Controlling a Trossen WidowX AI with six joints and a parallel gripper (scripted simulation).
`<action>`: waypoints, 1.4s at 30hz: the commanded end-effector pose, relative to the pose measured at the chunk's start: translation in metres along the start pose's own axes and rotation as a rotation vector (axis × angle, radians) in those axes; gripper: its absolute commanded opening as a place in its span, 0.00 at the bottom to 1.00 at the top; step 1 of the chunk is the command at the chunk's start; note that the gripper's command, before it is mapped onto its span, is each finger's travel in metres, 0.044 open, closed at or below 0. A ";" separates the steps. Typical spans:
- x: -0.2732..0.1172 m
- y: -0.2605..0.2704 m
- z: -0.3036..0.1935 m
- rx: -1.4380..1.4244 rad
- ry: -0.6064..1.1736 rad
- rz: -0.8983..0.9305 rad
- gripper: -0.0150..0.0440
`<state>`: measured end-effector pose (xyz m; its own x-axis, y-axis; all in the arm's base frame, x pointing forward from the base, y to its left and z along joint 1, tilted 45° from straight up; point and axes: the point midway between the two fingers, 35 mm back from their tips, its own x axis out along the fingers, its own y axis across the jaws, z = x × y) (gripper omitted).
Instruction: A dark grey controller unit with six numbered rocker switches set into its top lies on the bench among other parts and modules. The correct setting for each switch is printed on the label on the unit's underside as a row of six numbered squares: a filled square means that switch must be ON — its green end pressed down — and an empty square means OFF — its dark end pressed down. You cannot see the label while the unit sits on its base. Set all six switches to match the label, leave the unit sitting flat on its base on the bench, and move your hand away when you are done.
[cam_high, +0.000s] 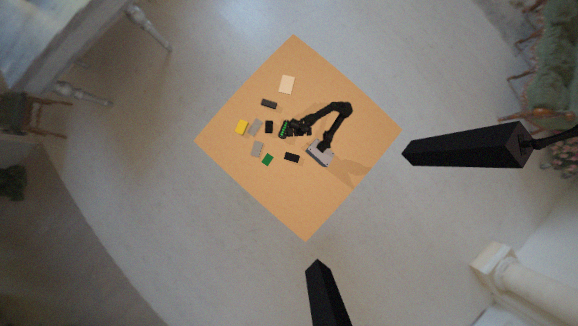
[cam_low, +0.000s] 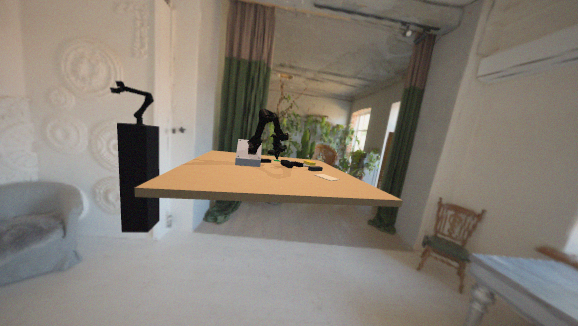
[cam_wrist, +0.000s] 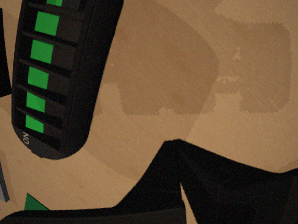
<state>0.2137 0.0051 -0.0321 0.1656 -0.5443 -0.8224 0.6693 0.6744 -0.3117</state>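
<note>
The dark grey controller unit (cam_high: 283, 137) (cam_low: 287, 163) (cam_wrist: 97, 65) stands on the bench with its switches facing up. In the wrist view it fills the upper left, with the ON mark at its lower end. Green ends show along the left of the switches and dark ends along the right; the upper end is cut off by the frame. I cannot tell surely which ends are down. The underside label is hidden. My gripper (cam_wrist: 172, 148) (cam_low: 277, 158) is shut and empty, beside and above the unit on its dark-end side, apart from it in the wrist view.
Around the unit lie a black block (cam_high: 269, 126), a dark bar (cam_high: 269, 103), another black block (cam_high: 292, 157), a yellow block (cam_high: 241, 127), two grey modules (cam_high: 255, 127) (cam_high: 256, 149), a green module (cam_high: 267, 159) and a cream plate (cam_high: 286, 84). The arm's pale base (cam_high: 320, 154) stands to the right.
</note>
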 end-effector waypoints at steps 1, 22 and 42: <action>-0.003 0.014 0.013 0.047 0.004 -0.030 0.25; 0.002 0.074 0.075 0.267 0.042 -0.254 0.25; 0.021 0.110 0.119 0.458 0.004 -0.470 0.25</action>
<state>0.3687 0.0107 -0.0250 -0.2019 -0.7159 -0.6683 0.9038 0.1268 -0.4088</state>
